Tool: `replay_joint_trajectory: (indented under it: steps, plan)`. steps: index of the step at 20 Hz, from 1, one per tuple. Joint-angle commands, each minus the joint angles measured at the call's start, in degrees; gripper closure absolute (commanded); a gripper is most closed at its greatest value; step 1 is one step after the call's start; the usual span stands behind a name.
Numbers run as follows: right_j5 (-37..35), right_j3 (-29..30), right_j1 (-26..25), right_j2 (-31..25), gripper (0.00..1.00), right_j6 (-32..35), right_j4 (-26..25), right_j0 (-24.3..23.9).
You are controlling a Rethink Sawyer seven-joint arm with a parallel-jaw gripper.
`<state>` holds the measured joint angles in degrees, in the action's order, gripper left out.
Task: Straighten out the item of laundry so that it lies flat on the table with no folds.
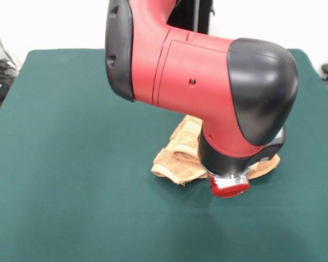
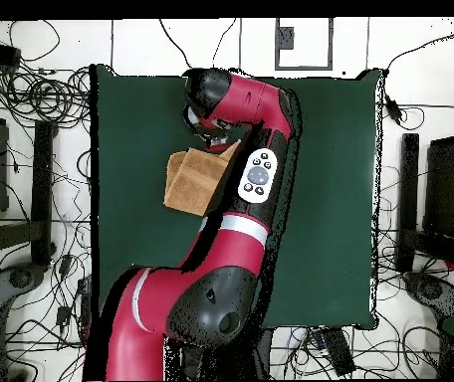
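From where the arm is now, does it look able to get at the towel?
Probably yes. The arm hangs right over the bunched towel near mid-table, with nothing else between them. The wrist hides the claw in both views, so whether it already touches the cloth can't be told.

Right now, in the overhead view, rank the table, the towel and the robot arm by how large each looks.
1. Table, the largest by far.
2. Robot arm; it stands nearer the camera, so it looks bigger than it is.
3. Towel, the smallest, partly hidden under the arm.
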<state>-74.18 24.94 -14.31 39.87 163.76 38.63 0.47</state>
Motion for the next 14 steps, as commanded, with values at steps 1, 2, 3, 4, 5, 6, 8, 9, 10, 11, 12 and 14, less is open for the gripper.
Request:
replay_joint_trajectory:
  steps: [1, 2, 3, 4, 5, 6, 8, 9, 10, 11, 12, 14]
  plan:
    - [-5.64, -2.06, -1.44, 2.29, 1.0, 13.64, -0.75, -0.38]
    - [-5.53, -2.17, -1.5, 2.6, 1.0, 13.69, -0.87, -0.38]
    - [-5.42, -2.27, -1.56, 2.92, 1.0, 13.73, -0.98, -0.37]
    - [-5.3, -2.38, -1.62, 3.24, 1.0, 13.78, -1.09, -0.36]
    - [-5.35, -2.49, -1.68, 3.52, 1.0, 13.83, -1.17, -0.37]
    - [-5.4, -2.6, -1.74, 3.8, 1.0, 13.88, -1.25, -0.38]
    - [-5.5, -2.81, -1.86, 4.36, 1.0, 13.99, -1.41, -0.39]
    - [-5.44, -2.81, -1.88, 4.46, 1.0, 13.94, -1.38, -0.39]
    - [-5.39, -2.81, -1.91, 4.56, 1.0, 13.89, -1.36, -0.38]
    - [-5.34, -2.8, -1.93, 4.66, 1.0, 13.84, -1.33, -0.38]
    - [-5.28, -2.8, -1.96, 4.77, 1.0, 13.79, -1.3, -0.38]
    - [-4.65, -2.62, -1.87, 4.69, 1.0, 13.41, -1.42, -0.29]
